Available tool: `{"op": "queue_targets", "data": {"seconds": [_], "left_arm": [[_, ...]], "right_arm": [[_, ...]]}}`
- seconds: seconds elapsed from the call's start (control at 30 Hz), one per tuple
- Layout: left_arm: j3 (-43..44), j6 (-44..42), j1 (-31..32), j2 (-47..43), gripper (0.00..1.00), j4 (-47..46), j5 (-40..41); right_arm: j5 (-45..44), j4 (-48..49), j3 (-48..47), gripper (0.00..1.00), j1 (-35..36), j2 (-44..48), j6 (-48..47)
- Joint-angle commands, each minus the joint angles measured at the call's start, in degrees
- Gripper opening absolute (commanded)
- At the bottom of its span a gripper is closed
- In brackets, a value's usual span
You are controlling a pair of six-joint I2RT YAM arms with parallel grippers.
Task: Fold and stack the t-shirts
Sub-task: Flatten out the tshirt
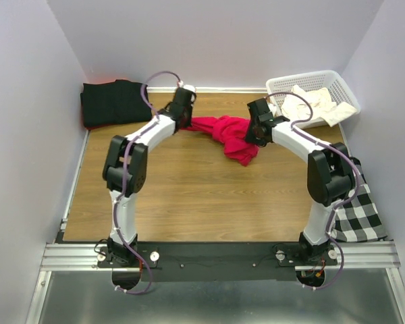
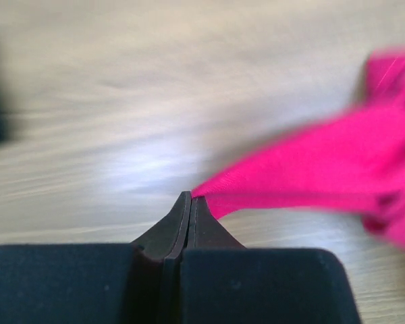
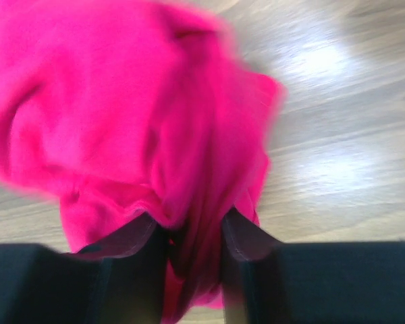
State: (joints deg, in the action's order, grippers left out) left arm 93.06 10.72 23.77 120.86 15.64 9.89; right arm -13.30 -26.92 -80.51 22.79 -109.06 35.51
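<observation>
Left wrist, left end effector (image 2: 191, 196) pinching red t-shirt (image 2: 310, 169) edge, right end effector (image 3: 191, 221) releasing its bunch

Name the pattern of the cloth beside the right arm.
Black-and-white checks on the cloth; top external view.

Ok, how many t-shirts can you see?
3: red t-shirt bunched mid-table; black t-shirt in the far left corner; cream t-shirt in the white basket, where more may be hidden.

Bright, even light; glare on the wooden table (image 3: 324, 61) at one o'clock in the right wrist view; both wrist views blurred, red t-shirt (image 2: 310, 169) smeared
</observation>
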Motion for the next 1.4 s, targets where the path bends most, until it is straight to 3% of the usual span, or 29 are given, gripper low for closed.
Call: {"op": "queue_targets", "data": {"seconds": [0.0, 0.13, 0.37, 0.53, 0.9, 1.37], "left_arm": [[1.4, -0.1, -6.4, -13.1, 0.00, 1.1, 10.8], [4.7, -1.5, -8.7, -17.4, 0.00, 2.6, 11.6], [11.1, -3.2, -8.9, -22.1, 0.00, 5.4, 8.6], [10.8, -2.1, -8.9, -23.3, 0.00, 6.2, 5.2], [7.0, -0.6, -8.9, -22.9, 0.00, 8.6, 10.6], [4.9, 1.1, -11.7, -20.6, 0.00, 9.8, 8.3]], "right_arm": [[-3.6, -3.4, 0.0, 0.44, -2.1, 5.8, -1.5], [-5.5, -4.4, -1.2, 0.58, -3.3, 7.3, -4.8], [-9.1, -5.7, -6.3, 0.65, -3.5, 9.2, -9.4], [-0.1, -5.6, -8.3, 0.65, -3.5, 7.1, -11.7], [30.0, 5.7, -13.3, 0.65, 2.3, -2.1, -9.4], [42.1, 20.2, -23.1, 0.65, 5.3, -17.3, -1.4]]}}
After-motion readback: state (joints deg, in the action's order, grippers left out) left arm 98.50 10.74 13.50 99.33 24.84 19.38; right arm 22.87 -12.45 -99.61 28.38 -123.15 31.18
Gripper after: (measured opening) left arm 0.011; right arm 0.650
